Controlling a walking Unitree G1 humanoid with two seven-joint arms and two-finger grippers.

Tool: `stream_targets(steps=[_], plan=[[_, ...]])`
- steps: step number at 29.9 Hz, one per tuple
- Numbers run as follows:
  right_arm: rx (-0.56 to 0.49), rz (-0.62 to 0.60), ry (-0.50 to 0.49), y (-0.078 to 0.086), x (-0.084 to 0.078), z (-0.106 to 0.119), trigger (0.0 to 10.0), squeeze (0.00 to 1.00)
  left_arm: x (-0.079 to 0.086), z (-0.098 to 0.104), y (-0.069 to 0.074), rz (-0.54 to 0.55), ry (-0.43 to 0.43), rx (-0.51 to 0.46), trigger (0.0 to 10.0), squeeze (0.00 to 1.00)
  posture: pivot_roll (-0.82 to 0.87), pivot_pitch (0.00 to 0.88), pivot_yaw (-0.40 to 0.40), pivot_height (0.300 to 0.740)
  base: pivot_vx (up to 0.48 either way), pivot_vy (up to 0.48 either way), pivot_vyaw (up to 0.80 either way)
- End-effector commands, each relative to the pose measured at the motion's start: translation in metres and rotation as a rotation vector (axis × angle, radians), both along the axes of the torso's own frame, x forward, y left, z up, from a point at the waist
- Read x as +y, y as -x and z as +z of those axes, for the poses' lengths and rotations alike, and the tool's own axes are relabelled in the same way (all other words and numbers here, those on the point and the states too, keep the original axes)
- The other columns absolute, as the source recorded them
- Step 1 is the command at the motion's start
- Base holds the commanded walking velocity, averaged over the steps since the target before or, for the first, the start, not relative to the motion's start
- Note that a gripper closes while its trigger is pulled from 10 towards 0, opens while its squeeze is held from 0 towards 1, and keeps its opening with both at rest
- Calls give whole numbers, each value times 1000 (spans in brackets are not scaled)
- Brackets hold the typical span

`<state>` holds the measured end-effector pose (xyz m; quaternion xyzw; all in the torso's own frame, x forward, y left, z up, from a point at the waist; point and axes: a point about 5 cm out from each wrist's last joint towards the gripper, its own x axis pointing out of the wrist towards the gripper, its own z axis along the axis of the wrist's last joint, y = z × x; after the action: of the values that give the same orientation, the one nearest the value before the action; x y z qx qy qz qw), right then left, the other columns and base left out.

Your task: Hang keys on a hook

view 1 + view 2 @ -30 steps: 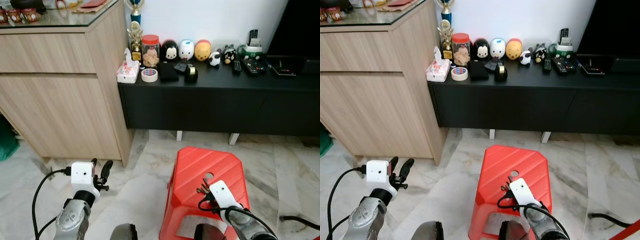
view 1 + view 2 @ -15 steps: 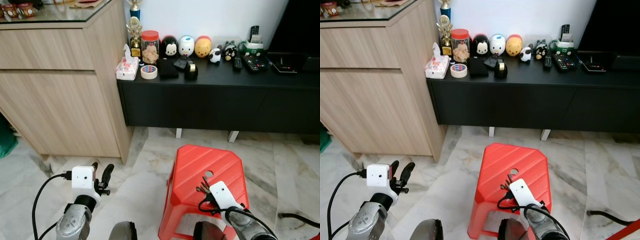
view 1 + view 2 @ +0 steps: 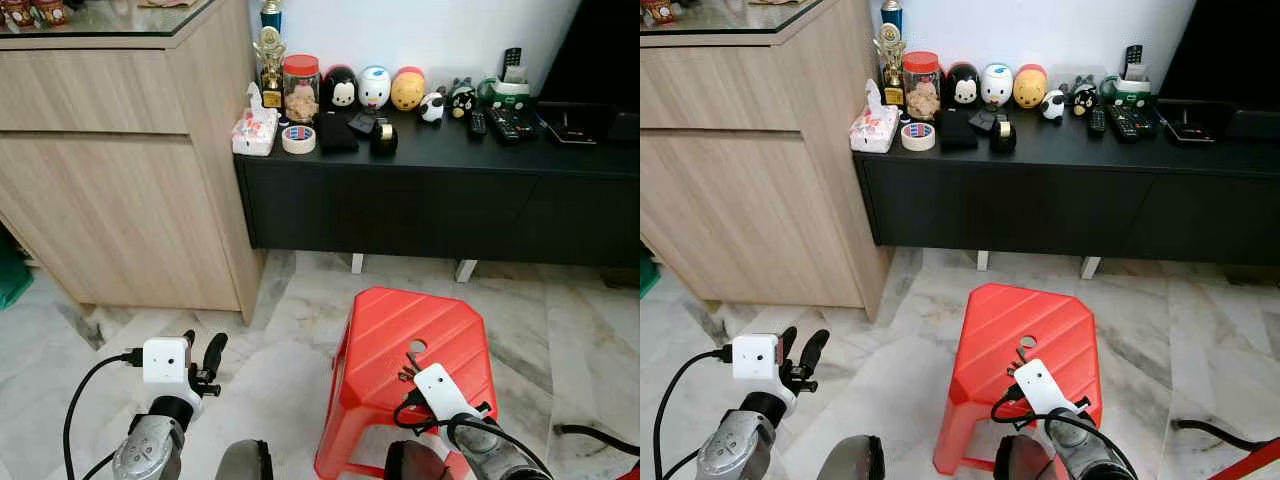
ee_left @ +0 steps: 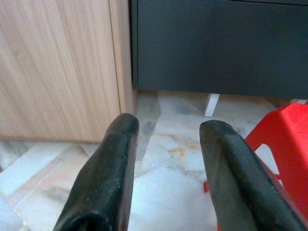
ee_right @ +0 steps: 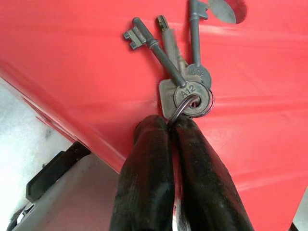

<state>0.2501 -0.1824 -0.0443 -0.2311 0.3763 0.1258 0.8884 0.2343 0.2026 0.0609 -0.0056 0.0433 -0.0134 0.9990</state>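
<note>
A bunch of grey keys (image 5: 180, 79) on a metal ring lies on the red plastic stool (image 3: 400, 335), with my right gripper (image 5: 174, 126) shut on the ring. The round tag reads A12. In the eye views the keys (image 3: 408, 372) poke out just ahead of the right wrist camera, on the stool's top near its round hole. My left gripper (image 3: 200, 357) is held low at the left above the marble floor, open with nothing between its fingers (image 4: 108, 178).
A long black low cabinet (image 3: 440, 195) stands against the wall, holding toy figures, tape rolls, a jar and remotes. A tall wooden cabinet (image 3: 120, 170) stands at the left. A black cable (image 3: 595, 435) lies on the floor at the right.
The camera has tilted a little, so the scene sits slightly higher. My right gripper with the keys has drawn back a bit over the stool. The left arm is almost unchanged.
</note>
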Motion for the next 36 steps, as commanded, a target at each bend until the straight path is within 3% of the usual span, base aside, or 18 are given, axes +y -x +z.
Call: stream_targets(steps=[1,8,13,20,23,27,29,30,31,36], plan=[[-4,-20,0,1,-4,0,0,0,-1,0,0,1,4,3,10000,0,147,47,-47,611,0,0,0],[-149,-143,-138,-20,-8,20,0,0,4,-12,-3,21,-9,37,10000,0,130,0,-52,611,0,0,0],[-322,-227,-222,-39,-14,42,0,0,11,-21,-9,41,-22,63,10000,0,108,0,-51,611,0,0,0],[-457,-286,-256,-46,-18,57,0,0,18,-33,-13,72,-40,95,10000,0,105,0,-59,611,0,0,0],[-589,-318,-348,-49,-17,75,0,0,25,-44,-10,110,-57,133,10000,0,106,0,-70,611,0,0,0],[-647,-353,-428,-50,-14,86,0,0,29,-53,-7,140,-56,166,10000,0,95,0,-75,611,0,0,0],[-654,-381,-464,-49,-13,88,471,0,31,-57,-6,151,-59,184,10000,0,90,0,-76,611,0,0,0],[-671,-396,-505,-46,-10,92,6118,0,32,-66,-3,168,-57,224,10000,0,81,0,-77,611,0,0,0],[-680,-392,-512,-42,-8,95,10000,0,33,-73,0,179,-57,263,10000,0,72,0,-76,611,0,0,0],[-687,-408,-541,-38,-5,101,10000,0,32,-83,6,185,-55,319,10000,0,60,0,-67,611,0,0,0]])
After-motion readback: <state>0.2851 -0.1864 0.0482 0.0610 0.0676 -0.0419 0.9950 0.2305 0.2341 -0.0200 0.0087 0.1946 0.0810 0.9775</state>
